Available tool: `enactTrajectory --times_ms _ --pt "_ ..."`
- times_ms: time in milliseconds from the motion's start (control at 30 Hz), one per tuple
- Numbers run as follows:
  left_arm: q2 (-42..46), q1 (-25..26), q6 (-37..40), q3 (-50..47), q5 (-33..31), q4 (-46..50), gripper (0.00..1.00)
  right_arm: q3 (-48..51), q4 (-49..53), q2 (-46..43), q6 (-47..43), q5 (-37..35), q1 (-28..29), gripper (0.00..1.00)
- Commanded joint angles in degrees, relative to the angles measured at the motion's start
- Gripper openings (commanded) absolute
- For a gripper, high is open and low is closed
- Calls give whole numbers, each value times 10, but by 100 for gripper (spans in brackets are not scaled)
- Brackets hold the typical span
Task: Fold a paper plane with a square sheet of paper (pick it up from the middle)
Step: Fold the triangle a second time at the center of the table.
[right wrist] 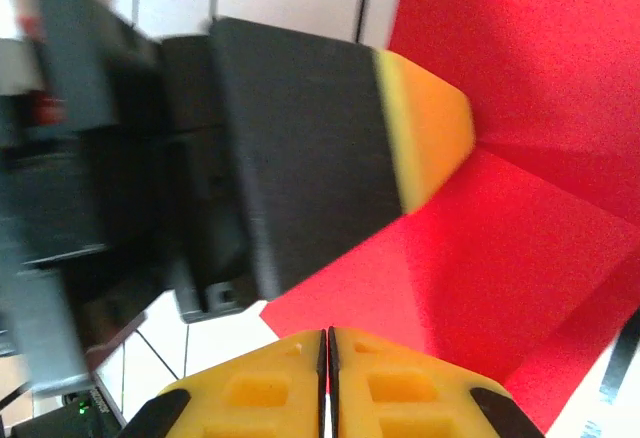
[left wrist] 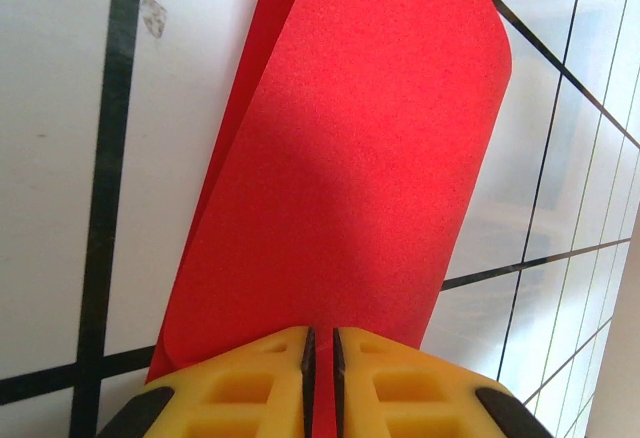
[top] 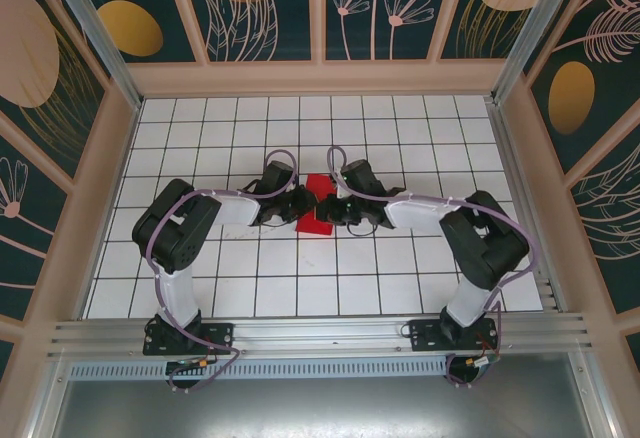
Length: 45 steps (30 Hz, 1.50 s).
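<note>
The square sheet of paper (top: pixel 318 205) is bright red and lies folded in the middle of the table, between my two grippers. In the left wrist view the paper (left wrist: pixel 350 158) is doubled over, its upper layer curling at the far end. My left gripper (left wrist: pixel 321 343) is slightly open at the near edge, with red showing between the pads. In the right wrist view the paper (right wrist: pixel 520 238) has angled creases. My right gripper (right wrist: pixel 327 336) is above the paper. The left gripper's yellow fingertip (right wrist: pixel 430 128) sits just across the sheet. From above, the left gripper (top: pixel 293 213) and the right gripper (top: pixel 333 210) face each other.
The white grid table (top: pixel 300 288) is walled by wooden rails with patterned panels (top: pixel 260 8) at the back and sides. Both arms bend inward from their bases at the near edge, elbows out to either side.
</note>
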State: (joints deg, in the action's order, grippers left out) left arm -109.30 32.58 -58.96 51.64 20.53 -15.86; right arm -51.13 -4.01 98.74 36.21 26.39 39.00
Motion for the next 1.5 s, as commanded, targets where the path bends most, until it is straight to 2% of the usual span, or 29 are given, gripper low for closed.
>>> enactTrajectory --times_ms 0,167,933,1467 --pt "-10 -3 15 -17 -6 21 17 -25 8 22 18 14 0 13" --pt "-9 -3 17 -17 -4 20 17 -39 31 46 14 18 -4 13" --pt "-11 -2 15 -20 -7 20 17 8 56 62 9 -6 -4 14" --pt "-11 -2 16 -19 -6 19 17 -33 89 5 1 11 9 14"
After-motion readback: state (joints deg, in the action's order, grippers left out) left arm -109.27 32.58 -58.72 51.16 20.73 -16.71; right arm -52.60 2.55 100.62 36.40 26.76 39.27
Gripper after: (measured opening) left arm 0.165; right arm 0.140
